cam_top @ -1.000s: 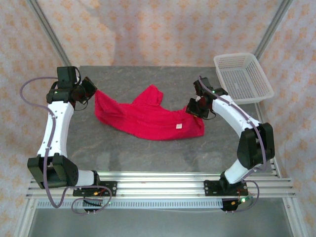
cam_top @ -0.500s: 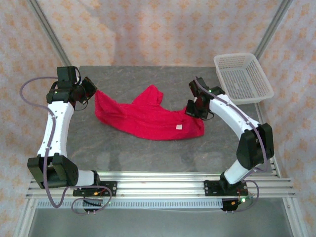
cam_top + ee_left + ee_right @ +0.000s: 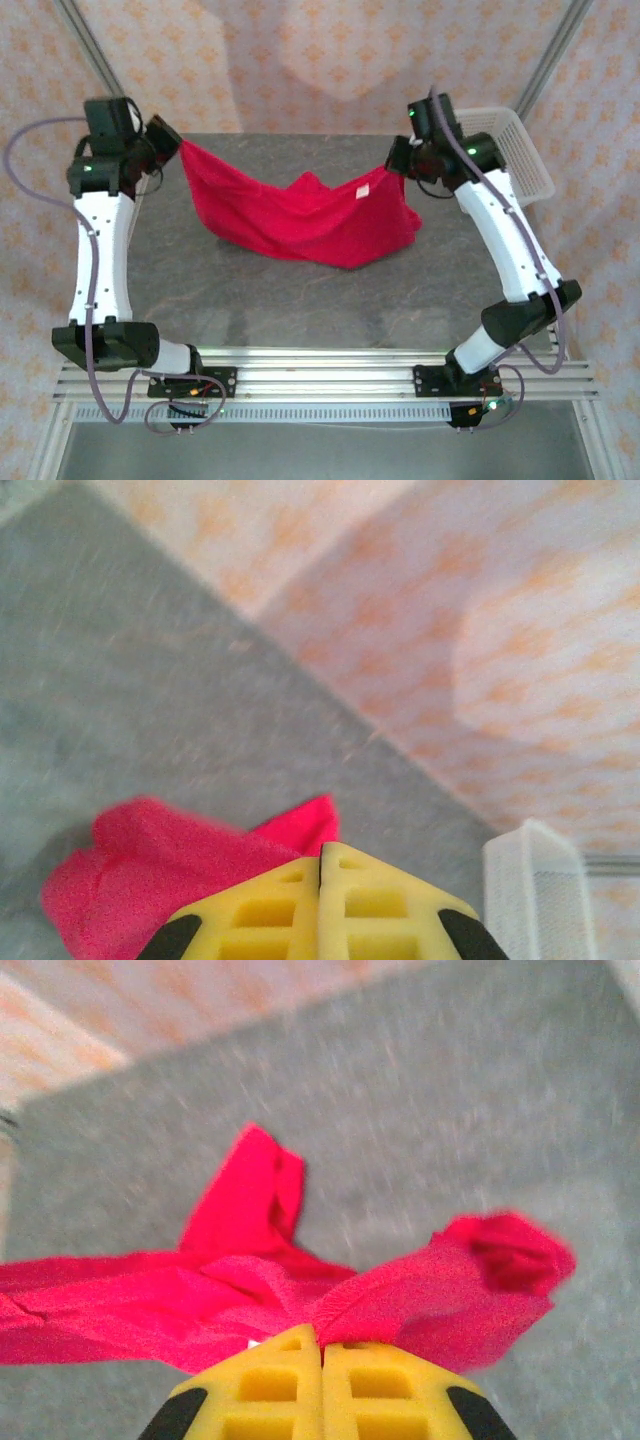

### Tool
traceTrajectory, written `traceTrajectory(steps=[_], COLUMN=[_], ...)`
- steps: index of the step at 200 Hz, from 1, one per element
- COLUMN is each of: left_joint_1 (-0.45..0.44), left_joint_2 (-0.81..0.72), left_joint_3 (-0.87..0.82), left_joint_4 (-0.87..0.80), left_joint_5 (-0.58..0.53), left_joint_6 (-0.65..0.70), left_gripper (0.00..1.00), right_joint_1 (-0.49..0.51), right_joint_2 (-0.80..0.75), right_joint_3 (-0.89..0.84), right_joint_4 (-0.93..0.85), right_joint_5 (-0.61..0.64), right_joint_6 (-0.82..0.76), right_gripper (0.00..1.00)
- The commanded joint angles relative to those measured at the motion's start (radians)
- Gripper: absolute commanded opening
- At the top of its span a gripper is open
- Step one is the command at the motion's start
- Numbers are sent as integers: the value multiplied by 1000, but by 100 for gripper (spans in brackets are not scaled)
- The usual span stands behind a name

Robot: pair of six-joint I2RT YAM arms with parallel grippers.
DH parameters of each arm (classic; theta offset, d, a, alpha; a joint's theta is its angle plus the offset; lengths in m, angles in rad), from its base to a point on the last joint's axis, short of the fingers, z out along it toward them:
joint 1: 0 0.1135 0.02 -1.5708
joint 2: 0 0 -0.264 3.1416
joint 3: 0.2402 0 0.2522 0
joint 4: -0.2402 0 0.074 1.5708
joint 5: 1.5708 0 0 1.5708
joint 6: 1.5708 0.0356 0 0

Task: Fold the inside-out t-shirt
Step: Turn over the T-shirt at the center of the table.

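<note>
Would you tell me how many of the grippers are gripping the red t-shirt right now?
2. The left gripper pinches the t-shirt at its far-left corner; the right gripper pinches its far-right edge by the white tag.

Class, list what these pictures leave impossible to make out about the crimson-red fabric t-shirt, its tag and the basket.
- Top view: the small white tag on the crimson-red fabric t-shirt is too small to read.
- Top view: the right arm hides part of the white plastic mesh basket.
- Left wrist view: motion blur; the left gripper covers the pinched cloth with its own fingers.
</note>
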Motion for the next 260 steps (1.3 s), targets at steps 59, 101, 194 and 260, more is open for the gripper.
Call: traceTrajectory(steps=[59,101,194,260], left_joint_1=[201,201,-93,-190], left_joint_2=[-125,-163,544,1071], left_joint_3=[417,434,712,1051], left_joint_4=[-46,34,66,-20], left_joint_5=[-80,-144,-130,-244], left_joint_6=[-98,-105,43,107], left_gripper=[0,0,0,38], right_joint_1=[2,1,-108,-185], right_joint_2=[-270,-341,-39,280], right_joint_3=[252,165,-139,-261], right_joint_4=[-35,6,210,258], right_joint_5=[129,139,246,276], right_joint_6=[-79,-73,-84,-15], right_gripper=[0,0,0,36])
